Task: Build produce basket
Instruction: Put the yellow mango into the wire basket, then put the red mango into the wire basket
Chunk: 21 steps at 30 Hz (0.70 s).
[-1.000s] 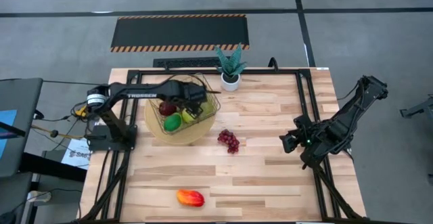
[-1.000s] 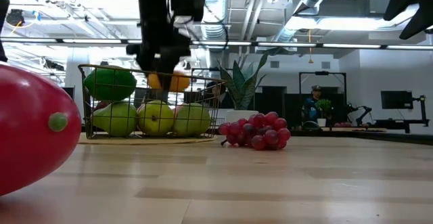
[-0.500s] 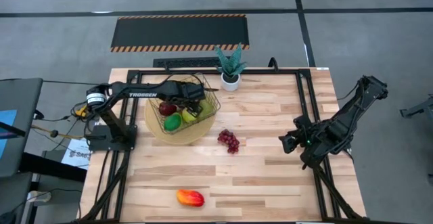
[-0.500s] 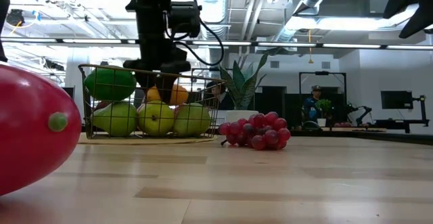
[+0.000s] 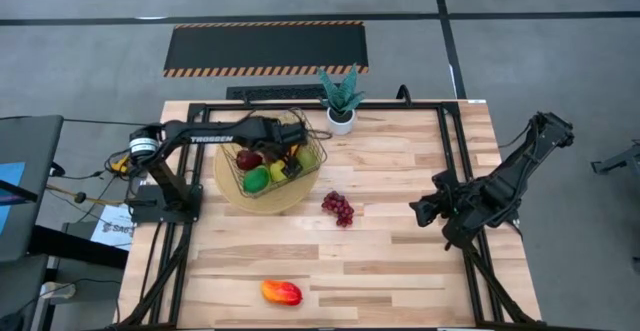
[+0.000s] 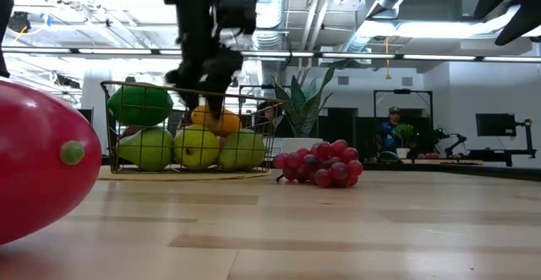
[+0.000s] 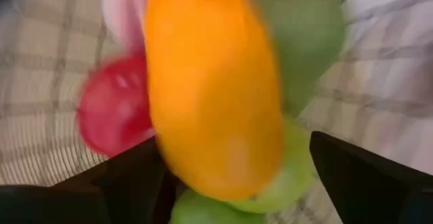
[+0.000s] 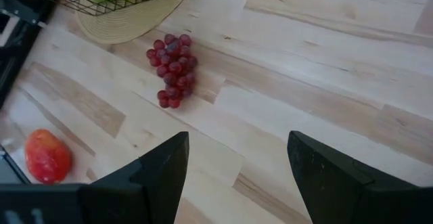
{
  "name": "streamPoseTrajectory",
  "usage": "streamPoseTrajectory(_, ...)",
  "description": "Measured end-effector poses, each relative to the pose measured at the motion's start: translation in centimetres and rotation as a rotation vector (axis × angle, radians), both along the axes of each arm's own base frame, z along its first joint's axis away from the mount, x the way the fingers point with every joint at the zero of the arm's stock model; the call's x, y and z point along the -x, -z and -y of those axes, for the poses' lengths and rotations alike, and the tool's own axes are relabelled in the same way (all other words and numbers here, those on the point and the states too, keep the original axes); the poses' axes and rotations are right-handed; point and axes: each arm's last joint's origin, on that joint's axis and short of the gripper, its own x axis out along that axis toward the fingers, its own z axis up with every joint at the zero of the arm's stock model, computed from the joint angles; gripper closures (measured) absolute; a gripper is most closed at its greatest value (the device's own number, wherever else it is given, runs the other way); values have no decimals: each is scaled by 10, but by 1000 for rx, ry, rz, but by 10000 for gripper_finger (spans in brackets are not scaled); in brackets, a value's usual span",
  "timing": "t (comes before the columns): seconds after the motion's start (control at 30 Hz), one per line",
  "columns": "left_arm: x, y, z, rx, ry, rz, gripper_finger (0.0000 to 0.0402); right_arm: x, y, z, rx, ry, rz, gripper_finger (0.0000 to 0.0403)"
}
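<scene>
The left gripper hangs inside the basket, near the bench's far left edge, its jaws parted on either side of an orange mango resting on the piled fruit. That mango could roll off the heap or get dragged out if a finger snags it or the wire rim as the arm lifts. Toward the middle lie the purple grapes, beside the basket's straw mat; a red-orange mango sits near the front edge. A potted plant crowds the basket's far side. The right gripper waits with jaws open over the right side.
</scene>
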Motion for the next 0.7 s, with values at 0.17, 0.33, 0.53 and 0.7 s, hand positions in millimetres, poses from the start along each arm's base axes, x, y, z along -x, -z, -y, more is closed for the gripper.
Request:
streamPoseTrajectory(0.17, -6, -50, 3, 4, 90, 65, 45, -2, 0, 1, -16, 13, 7, 129)
streamPoseTrajectory(0.33, 4, -98, 29, 179, 227, 142, 45, -3, -1, 0, -31, 8, 10, 129)
streamPoseTrajectory(0.53, 26, -128, 93, 351, 384, 232, 45, -3, 0, -2, -72, -8, -18, 129)
streamPoseTrajectory(0.7, 41, -135, 160, 420, 490, 206, 45, -4, -1, -3, -86, -13, -1, 129)
